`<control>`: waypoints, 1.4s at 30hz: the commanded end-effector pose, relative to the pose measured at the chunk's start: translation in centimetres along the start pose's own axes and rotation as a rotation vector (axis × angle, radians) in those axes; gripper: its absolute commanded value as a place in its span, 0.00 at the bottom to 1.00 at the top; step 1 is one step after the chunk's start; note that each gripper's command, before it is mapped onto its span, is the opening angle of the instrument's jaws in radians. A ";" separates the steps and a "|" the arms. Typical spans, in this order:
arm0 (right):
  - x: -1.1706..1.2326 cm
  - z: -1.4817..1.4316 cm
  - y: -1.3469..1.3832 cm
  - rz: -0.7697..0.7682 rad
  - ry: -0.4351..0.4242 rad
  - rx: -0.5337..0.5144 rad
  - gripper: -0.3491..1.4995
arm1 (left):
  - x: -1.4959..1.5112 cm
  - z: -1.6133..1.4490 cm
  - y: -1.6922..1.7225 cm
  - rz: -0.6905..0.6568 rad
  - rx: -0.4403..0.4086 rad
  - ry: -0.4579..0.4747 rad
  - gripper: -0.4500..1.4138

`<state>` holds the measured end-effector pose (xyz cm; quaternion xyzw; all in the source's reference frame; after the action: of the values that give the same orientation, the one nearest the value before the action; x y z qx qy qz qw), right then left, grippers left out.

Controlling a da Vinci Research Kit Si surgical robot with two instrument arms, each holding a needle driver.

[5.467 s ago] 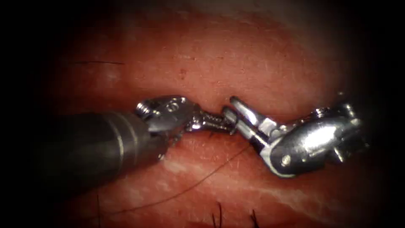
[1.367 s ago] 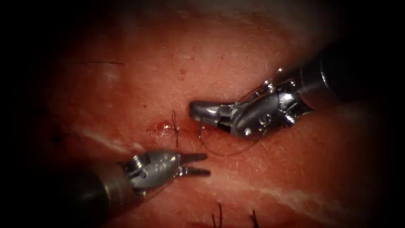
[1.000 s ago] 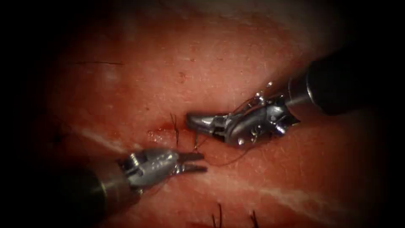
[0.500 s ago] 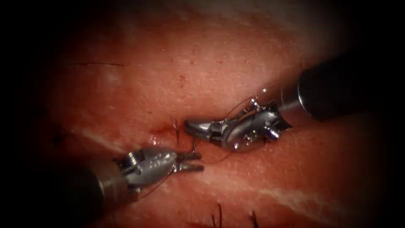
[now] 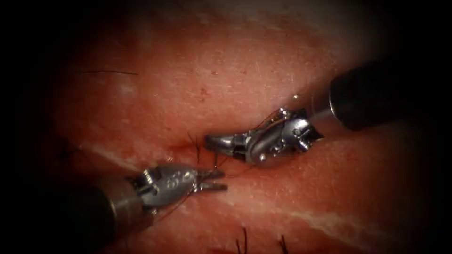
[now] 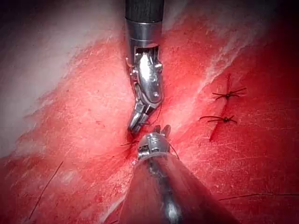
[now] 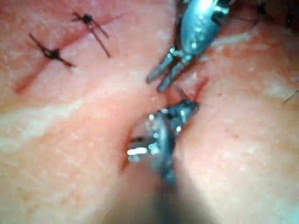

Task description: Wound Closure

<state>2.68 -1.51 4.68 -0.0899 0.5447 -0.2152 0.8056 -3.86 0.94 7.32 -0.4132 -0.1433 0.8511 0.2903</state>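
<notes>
The tissue (image 5: 245, 70) has a short cut (image 5: 176, 149) at its middle, wet with red fluid. A stitch (image 5: 195, 146) with short dark thread ends stands on it. My right tool (image 5: 210, 140) comes in from the upper right, jaws shut just right of that stitch, on a thin thread (image 5: 216, 161). The thread hangs down towards my left tool (image 5: 222, 180), which lies below the cut with jaws slightly open and nothing gripped. Thread also loops under the right tool's wrist. The left tool (image 7: 163, 77) and right tool (image 6: 135, 125) also appear in each other's wrist views.
Two finished stitches (image 6: 227, 95) (image 6: 224, 119) sit on a closed stretch of the cut, and they also show in the right wrist view (image 7: 51, 53) (image 7: 88, 21). Dark thread ends (image 5: 245, 239) stick up at the near edge. A pale fat streak (image 5: 325, 221) crosses the tissue.
The two tools, joined at the middle 5.5 s ago, have parted. Over the last second the right tool slid left and down to the stitch. The left tool barely moved.
</notes>
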 end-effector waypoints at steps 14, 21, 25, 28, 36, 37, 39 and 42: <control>-0.06 0.13 -0.21 0.157 0.025 0.073 0.00 | -0.04 0.08 0.03 -0.002 -0.006 -0.003 0.16; -0.14 0.18 -0.29 0.246 0.012 0.119 0.00 | -0.04 0.07 0.03 -0.002 -0.004 -0.003 0.16; -0.16 0.20 -0.35 0.300 0.009 0.144 0.00 | -0.04 0.06 0.03 -0.002 -0.005 -0.003 0.16; -0.16 0.21 -0.40 0.313 0.008 0.158 0.00 | -0.03 0.04 0.03 -0.003 -0.005 -0.003 0.16; -0.23 0.18 -0.55 0.298 0.000 0.183 0.00 | -0.04 0.03 0.03 -0.002 -0.004 -0.003 0.15; -0.23 0.17 -0.57 0.290 0.001 0.184 0.00 | -0.04 0.03 0.03 -0.002 -0.004 -0.003 0.15; -0.23 0.15 -0.60 0.287 0.004 0.183 0.00 | -0.04 0.03 0.02 -0.002 -0.004 -0.003 0.15; -0.22 0.14 -0.60 0.287 0.007 0.188 0.00 | -0.04 0.03 0.02 -0.002 -0.004 -0.003 0.15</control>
<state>2.57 -1.85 5.10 0.0627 0.5316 -0.1471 0.8318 -3.80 0.96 7.28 -0.4117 -0.1440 0.8517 0.2905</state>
